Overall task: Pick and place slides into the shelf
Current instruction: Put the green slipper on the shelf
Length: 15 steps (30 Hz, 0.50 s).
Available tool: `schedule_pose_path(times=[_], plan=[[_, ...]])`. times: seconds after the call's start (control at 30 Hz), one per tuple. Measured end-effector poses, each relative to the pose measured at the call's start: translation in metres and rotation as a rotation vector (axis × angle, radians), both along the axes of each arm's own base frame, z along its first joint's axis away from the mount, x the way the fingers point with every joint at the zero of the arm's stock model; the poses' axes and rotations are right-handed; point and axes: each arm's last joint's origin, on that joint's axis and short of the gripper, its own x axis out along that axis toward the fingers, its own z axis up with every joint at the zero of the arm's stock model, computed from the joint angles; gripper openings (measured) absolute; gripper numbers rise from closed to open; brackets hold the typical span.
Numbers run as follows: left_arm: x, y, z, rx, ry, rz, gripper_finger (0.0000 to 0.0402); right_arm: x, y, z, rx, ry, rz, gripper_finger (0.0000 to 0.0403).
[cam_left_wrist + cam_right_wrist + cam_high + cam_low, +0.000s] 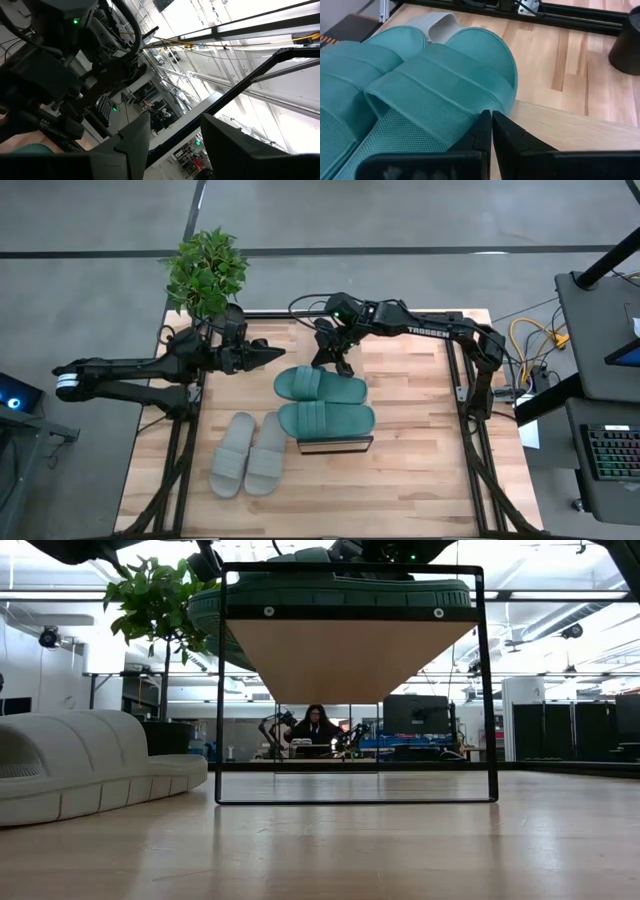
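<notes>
Two teal slides (pixel 322 386) (pixel 326 419) lie side by side, soles down, on the shelf's (pixel 336 445) wood top. The low view shows them (pixel 330 585) above the black frame (pixel 486 690). The grey-beige pair (pixel 248 452) rests on the table left of the shelf, also at the low view's left (pixel 80 765). My right gripper (pixel 336 362) (pixel 491 125) is shut, its tips at the far teal slide's rim (pixel 495 102). My left gripper (pixel 276 355) (pixel 175 145) is open, held level above the table, left of the shelf. My right gripper comes slanting down from the table's far side with shut fingers (pixel 482 130) beside the far teal slide's side rim (pixel 506 100), over the shelf's top (pixel 560 132). I cannot tell whether the fingertips touch the slide. The slide lies flat on the shelf.
A potted plant (pixel 207 272) stands at the table's far left corner, its dark pot (pixel 627 47) showing in the right wrist view. Bare table wood (pixel 420 470) lies right of and in front of the shelf. A person sits far off in the room (pixel 315 725).
</notes>
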Motion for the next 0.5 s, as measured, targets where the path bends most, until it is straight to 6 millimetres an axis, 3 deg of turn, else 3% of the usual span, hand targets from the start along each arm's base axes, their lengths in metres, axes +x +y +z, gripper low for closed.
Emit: schedule_pose_path(times=[0.23, 0.5], plan=[[0.0, 0.001, -0.001, 0.005, 0.013, 0.008, 0.016, 0.0, 0.0, 0.007, 0.009, 0.001, -0.017, 0.0009], [0.003, 0.01, -0.022, -0.004, 0.229, 0.082, 0.016, -0.008, -0.011, 0.048, -0.006, -0.038, -0.063, 0.0009]])
